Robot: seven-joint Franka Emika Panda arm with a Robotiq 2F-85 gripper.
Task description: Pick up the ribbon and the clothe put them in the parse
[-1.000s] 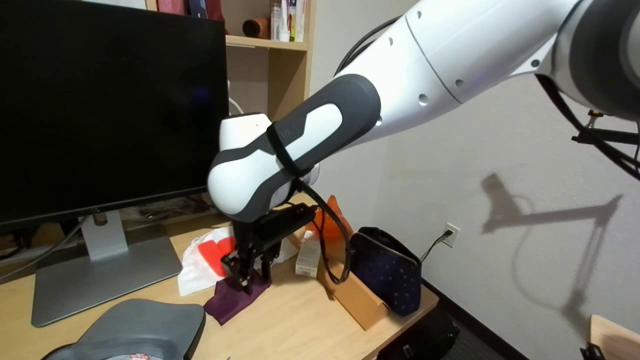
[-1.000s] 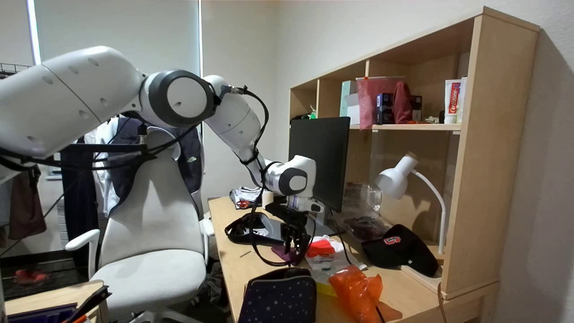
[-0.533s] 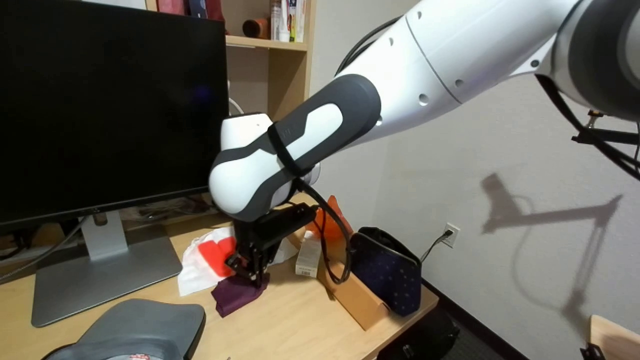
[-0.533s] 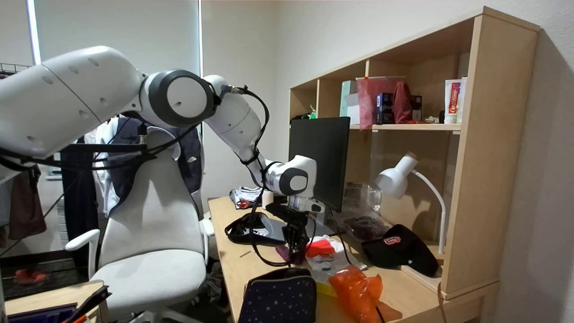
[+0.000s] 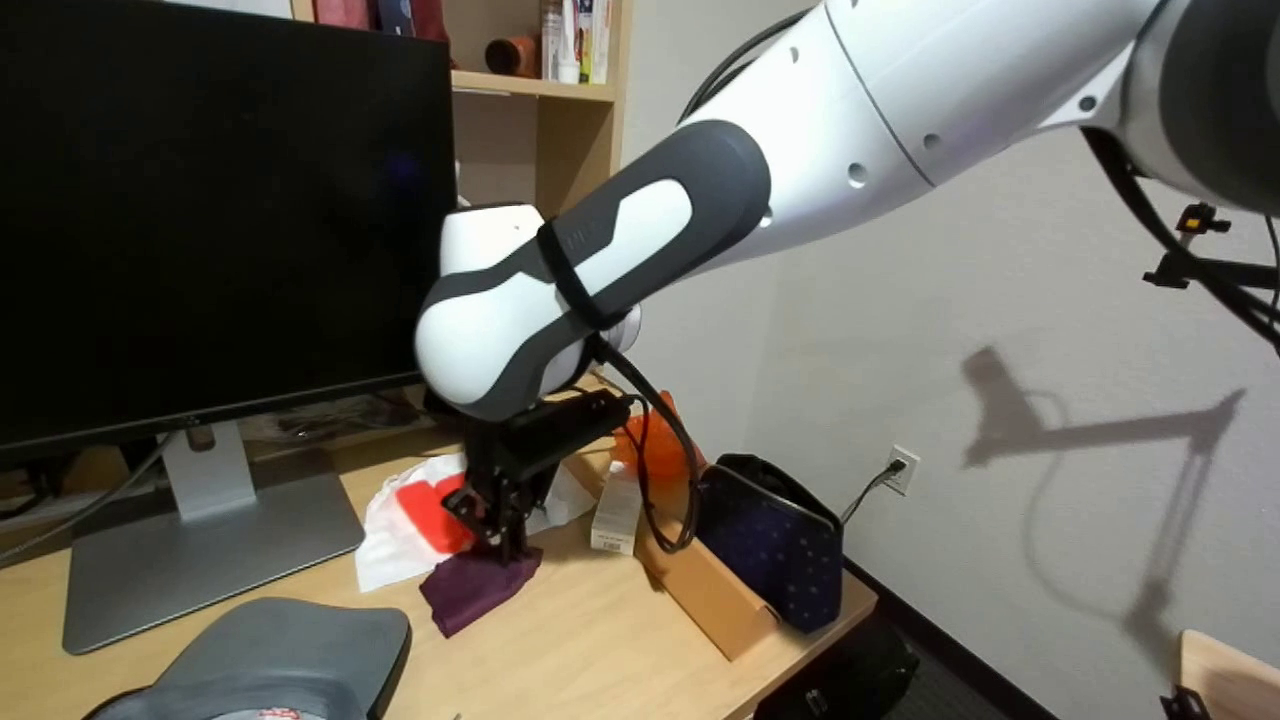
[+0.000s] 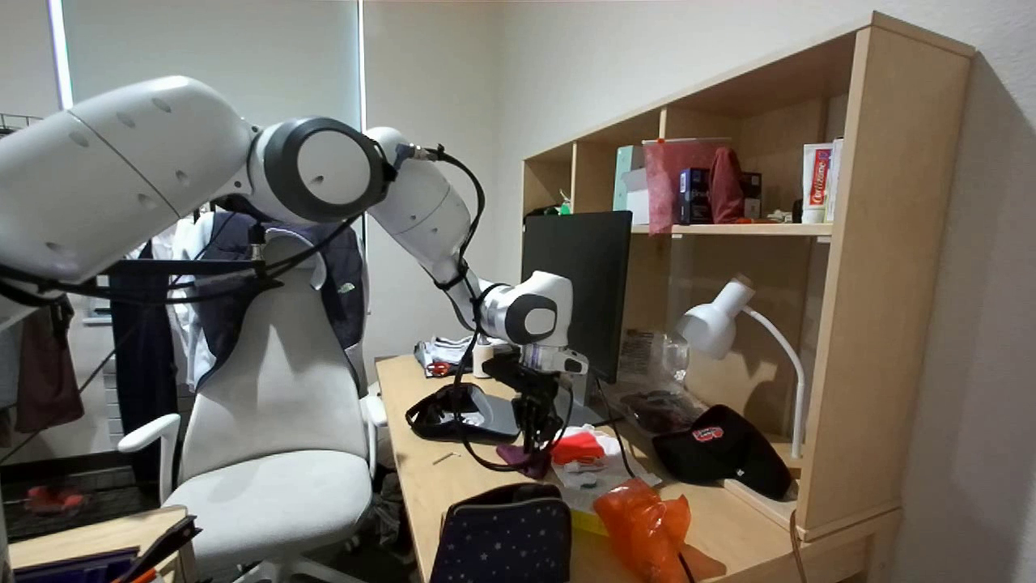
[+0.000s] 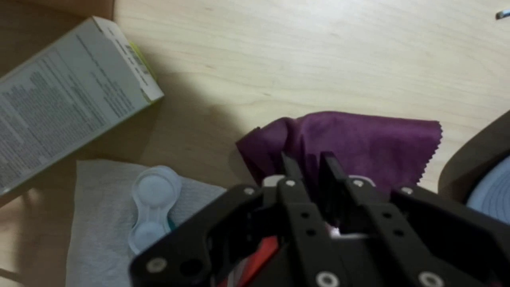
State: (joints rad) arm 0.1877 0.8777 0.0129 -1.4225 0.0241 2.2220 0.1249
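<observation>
Shadows (image 5: 1100, 432) mark the wall (image 5: 850, 340) — the wrist view looks soft.

Two fabric caps (image 5: 270, 650) (image 6: 724, 453), grey and black, appear with one purple cloth (image 7: 370, 139), one navy star-dotted pouch (image 6: 506, 538), one flat black monitor (image 5: 220, 220) and one white gooseneck lamp (image 6: 714, 328).

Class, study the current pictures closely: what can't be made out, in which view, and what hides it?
Whether the jaws grip the purple cloth: wrist view, contact hidden behind the jaws.
Contents of the star-patterned purse: both exterior views, hidden by its walls.
Print on the white box: wrist view, blurred and too small.
Thin item: cut off by the wrist view's right edge.
</observation>
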